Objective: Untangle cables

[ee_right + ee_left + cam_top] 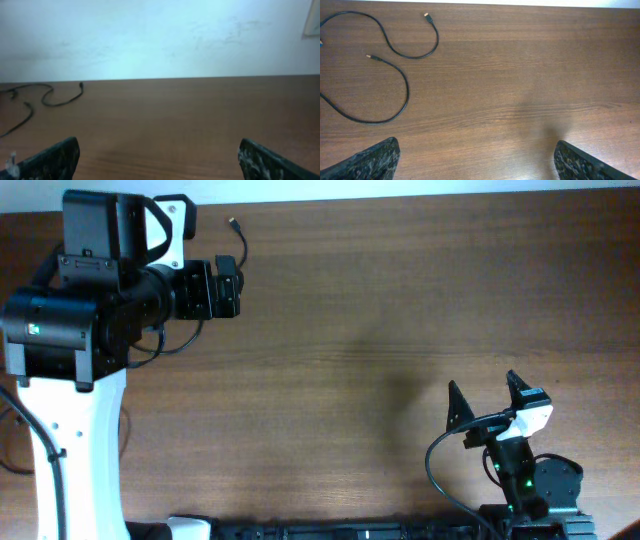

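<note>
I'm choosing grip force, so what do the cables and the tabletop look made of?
The cables: thin black cords, probably rubber or plastic sheathing, matte, lying in soft loose curves; one plug tip looks lighter, perhaps metal. The table: brown wood or wood-look laminate, with straight grain lines and a faint sheen; which one cannot be told.

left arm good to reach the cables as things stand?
Probably yes. The cables lie loose on the table ahead of the open left hand, off to one side, nothing between them.
</note>
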`<move>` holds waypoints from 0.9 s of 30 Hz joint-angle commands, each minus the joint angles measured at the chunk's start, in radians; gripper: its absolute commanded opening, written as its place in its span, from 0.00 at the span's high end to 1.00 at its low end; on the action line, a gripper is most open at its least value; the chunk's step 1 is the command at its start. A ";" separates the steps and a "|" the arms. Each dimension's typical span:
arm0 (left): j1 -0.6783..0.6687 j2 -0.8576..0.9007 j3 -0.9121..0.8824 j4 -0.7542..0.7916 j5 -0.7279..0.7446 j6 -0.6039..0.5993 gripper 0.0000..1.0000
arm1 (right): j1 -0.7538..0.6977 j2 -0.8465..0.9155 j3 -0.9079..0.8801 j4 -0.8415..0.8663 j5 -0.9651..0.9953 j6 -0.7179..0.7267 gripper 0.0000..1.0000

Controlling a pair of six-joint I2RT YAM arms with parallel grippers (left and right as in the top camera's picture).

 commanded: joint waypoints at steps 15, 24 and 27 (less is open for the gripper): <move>0.003 0.000 0.007 0.002 -0.008 0.013 0.01 | 0.010 -0.012 -0.169 0.142 0.099 -0.122 0.01; 0.003 0.000 0.007 0.002 -0.008 0.013 0.01 | 0.010 -0.012 -0.169 0.143 0.102 -0.118 0.01; 0.003 0.000 0.007 0.002 -0.008 0.013 0.01 | 0.010 -0.012 -0.169 0.143 0.102 -0.118 0.02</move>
